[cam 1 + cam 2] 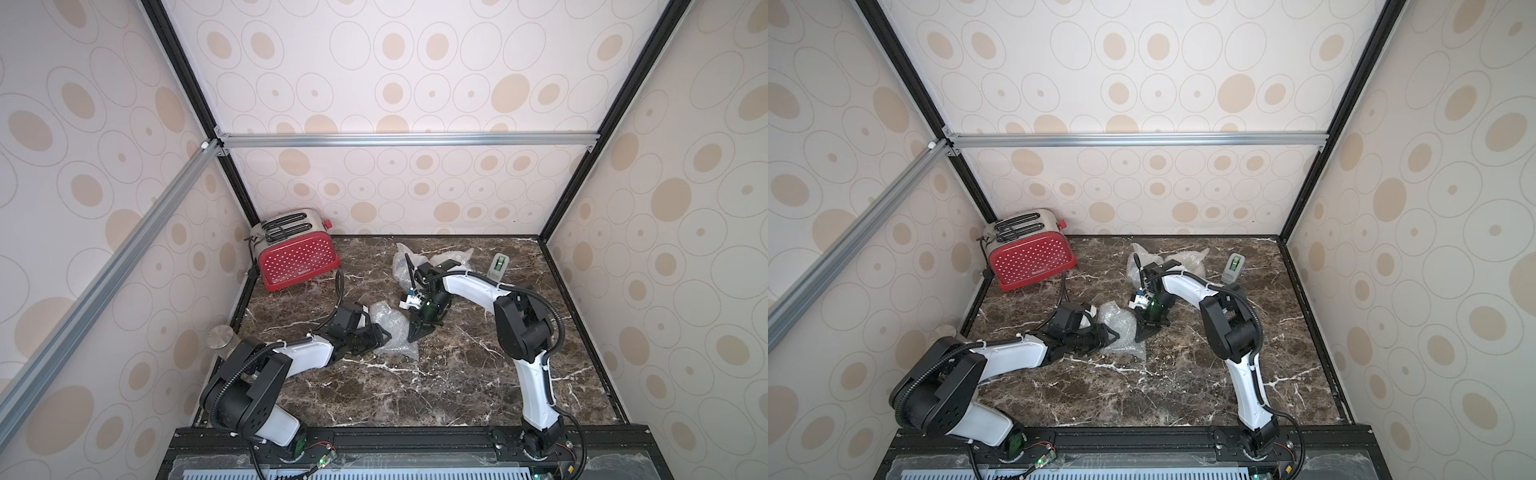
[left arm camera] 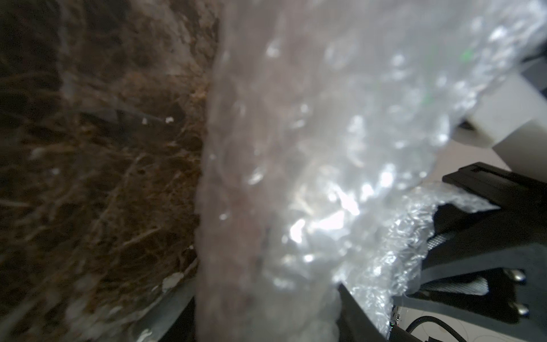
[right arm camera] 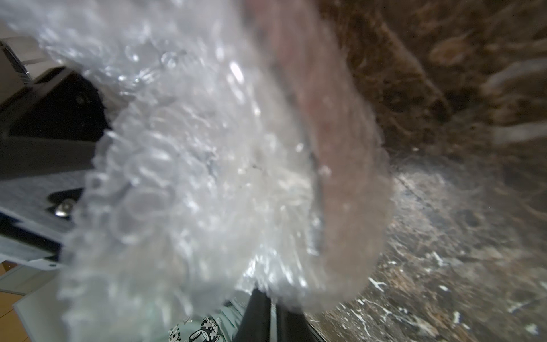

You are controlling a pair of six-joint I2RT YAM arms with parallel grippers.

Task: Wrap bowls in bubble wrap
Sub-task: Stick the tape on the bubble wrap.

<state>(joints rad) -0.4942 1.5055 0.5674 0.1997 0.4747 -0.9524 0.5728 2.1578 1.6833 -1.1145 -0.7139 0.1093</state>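
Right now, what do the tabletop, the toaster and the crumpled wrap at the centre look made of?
Tabletop: dark brown marble or a marble-look laminate, white veins, slight sheen. Toaster: brushed metal top and ends, glossy red side panel with white dots, probably enamelled. Bubble wrap: clear soft plastic film, glinting air bubbles, creased.

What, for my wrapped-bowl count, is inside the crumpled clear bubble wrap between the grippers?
I can't tell what is inside the crumpled clear bubble wrap. A blurred pinkish band shows through it; whatever it wraps is not clear to see.
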